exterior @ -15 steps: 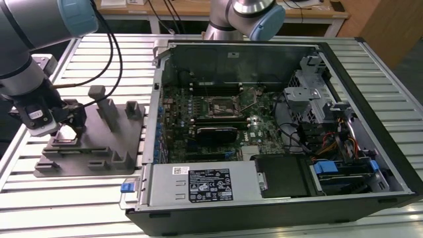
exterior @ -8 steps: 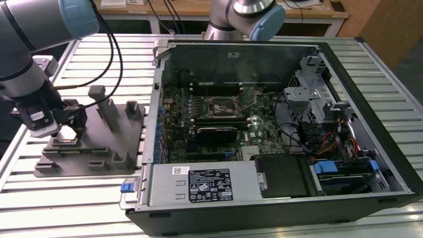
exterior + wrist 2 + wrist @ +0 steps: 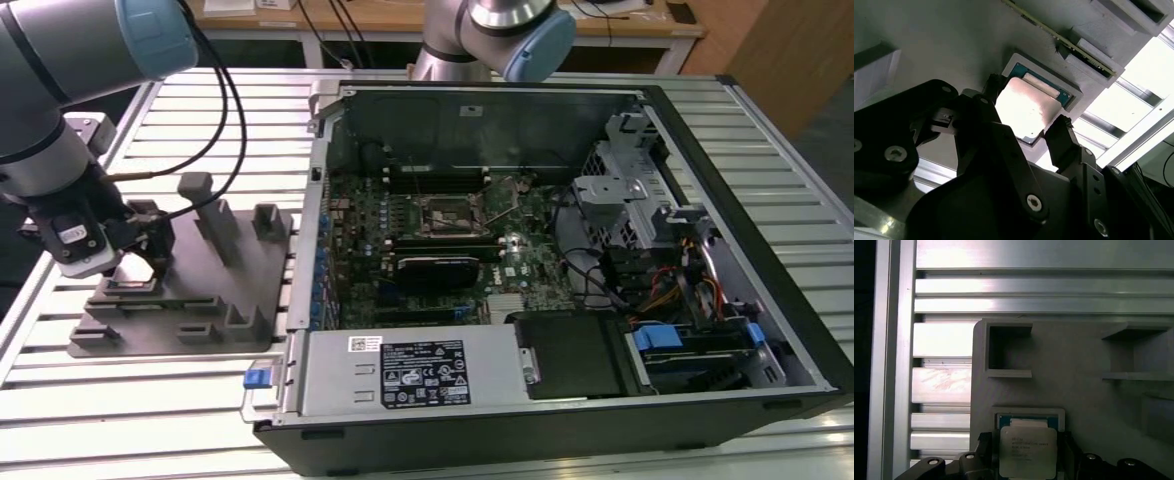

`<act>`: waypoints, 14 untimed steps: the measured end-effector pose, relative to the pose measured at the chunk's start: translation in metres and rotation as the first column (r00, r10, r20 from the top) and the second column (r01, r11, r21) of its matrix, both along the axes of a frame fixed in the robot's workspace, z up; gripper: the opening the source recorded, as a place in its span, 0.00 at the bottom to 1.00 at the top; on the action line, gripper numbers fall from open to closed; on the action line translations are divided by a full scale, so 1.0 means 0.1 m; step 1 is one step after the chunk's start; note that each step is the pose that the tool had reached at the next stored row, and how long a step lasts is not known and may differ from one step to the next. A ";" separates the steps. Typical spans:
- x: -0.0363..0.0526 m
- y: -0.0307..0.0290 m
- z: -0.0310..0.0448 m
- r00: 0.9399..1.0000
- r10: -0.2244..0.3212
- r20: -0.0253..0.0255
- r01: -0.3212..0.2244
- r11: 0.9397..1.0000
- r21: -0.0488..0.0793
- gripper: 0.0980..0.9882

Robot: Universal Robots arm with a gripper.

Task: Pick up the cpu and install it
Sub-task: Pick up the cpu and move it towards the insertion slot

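One gripper [image 3: 138,270] is lowered onto the grey fixture [image 3: 200,305], which sits on the slatted aluminium table [image 3: 134,425] near the table's edge on the exterior view's left.

The cpu [image 3: 1026,107] lies flat, silvery lid up, in a shallow framed recess. A thin teal rim of its board shows along one side. In the first wrist view the cpu [image 3: 1028,452] sits close to the fixture's [image 3: 1079,355] edge, with bare slats of the table [image 3: 941,340] just beyond.

The gripper [image 3: 1028,104] is spread open. One black finger [image 3: 995,85] is at one side of the cpu and the other is at the opposite side. In the first wrist view the gripper [image 3: 1026,452] shows a narrow dark gap between chip and finger on each side. No grip is seen.

An open computer case [image 3: 534,250] lies on its side on the table, beside the fixture toward the exterior view's right. The metal-framed socket [image 3: 445,212] on its motherboard is well apart from the gripper.

Upright grey posts [image 3: 200,215] stand along the fixture.
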State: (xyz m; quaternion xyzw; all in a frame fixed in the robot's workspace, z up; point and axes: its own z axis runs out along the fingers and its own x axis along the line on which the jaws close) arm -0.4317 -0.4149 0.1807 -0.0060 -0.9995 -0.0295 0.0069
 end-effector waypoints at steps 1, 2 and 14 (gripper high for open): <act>0.000 0.000 -0.001 1.000 0.000 0.000 0.000 1.000 0.000 0.62; 0.000 0.000 -0.001 1.000 0.000 0.000 0.000 1.000 0.000 0.62; 0.000 0.000 0.001 1.000 0.000 0.000 0.000 1.000 0.000 0.50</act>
